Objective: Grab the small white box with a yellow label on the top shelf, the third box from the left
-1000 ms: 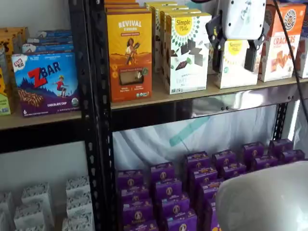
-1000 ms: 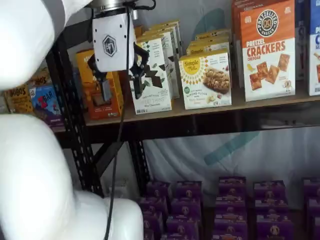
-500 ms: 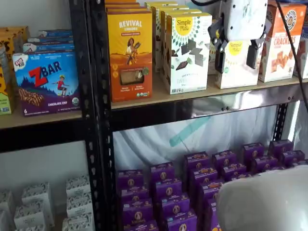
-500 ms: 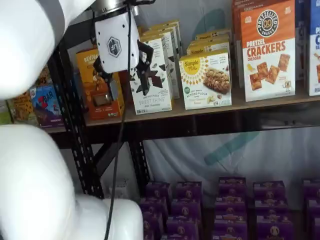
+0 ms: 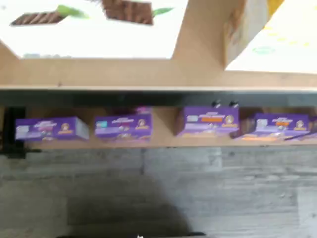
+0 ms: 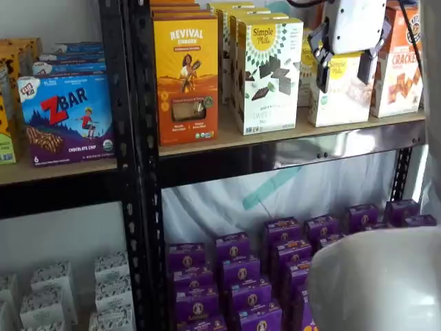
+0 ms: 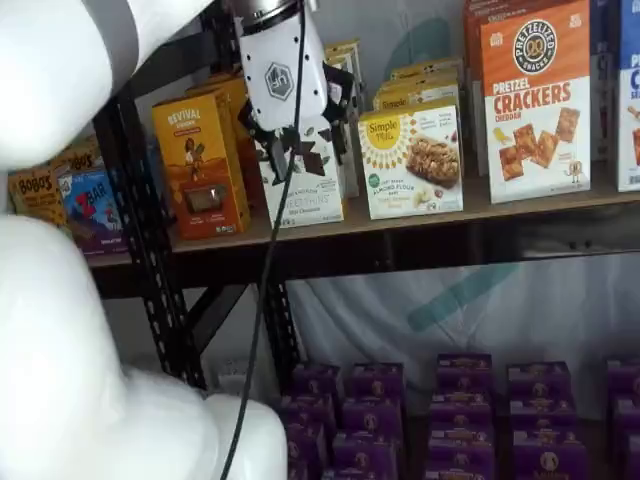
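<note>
The small white box [image 6: 342, 93] with a yellow round logo stands on the top shelf [image 6: 227, 140], right of a taller white carton with dark chocolate squares [image 6: 267, 76]. It shows in both shelf views, and its pale cookie picture faces front in a shelf view [image 7: 412, 160]. My gripper [image 6: 342, 69] hangs in front of the box's upper part, open, with a black finger on each side of the logo and nothing held. In a shelf view the gripper [image 7: 298, 135] overlaps the chocolate carton. The wrist view shows the box's corner [image 5: 277, 44] on the tan board [image 5: 198, 74].
An orange Revival carton [image 6: 185, 76] and a white-and-orange cracker carton [image 6: 400, 65] flank the row. A blue ZBar carton [image 6: 65, 117] sits on the darker board beyond the black upright [image 6: 134, 165]. Several purple boxes [image 6: 238, 276] fill the lower level. My white arm [image 7: 60, 330] fills the near side.
The gripper has moved to the right, from beside the chocolate carton toward the small white box. Its fingers stay apart. No box has moved.
</note>
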You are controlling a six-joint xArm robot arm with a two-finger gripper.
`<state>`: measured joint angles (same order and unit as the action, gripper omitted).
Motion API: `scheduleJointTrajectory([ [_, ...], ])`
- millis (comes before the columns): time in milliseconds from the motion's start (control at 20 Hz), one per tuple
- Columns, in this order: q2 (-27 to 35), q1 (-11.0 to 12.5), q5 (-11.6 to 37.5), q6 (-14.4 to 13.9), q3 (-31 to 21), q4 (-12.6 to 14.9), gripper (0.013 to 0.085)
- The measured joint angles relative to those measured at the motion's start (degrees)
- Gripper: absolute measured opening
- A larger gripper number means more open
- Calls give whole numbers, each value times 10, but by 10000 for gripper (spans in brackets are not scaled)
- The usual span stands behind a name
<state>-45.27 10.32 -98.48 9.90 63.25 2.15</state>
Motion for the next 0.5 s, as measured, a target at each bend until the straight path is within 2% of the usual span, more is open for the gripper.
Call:
scheduleJointTrajectory([
  [300,55,50,51,46,24,-5,850],
  [500,87,68,68,63,43,-14,850],
])
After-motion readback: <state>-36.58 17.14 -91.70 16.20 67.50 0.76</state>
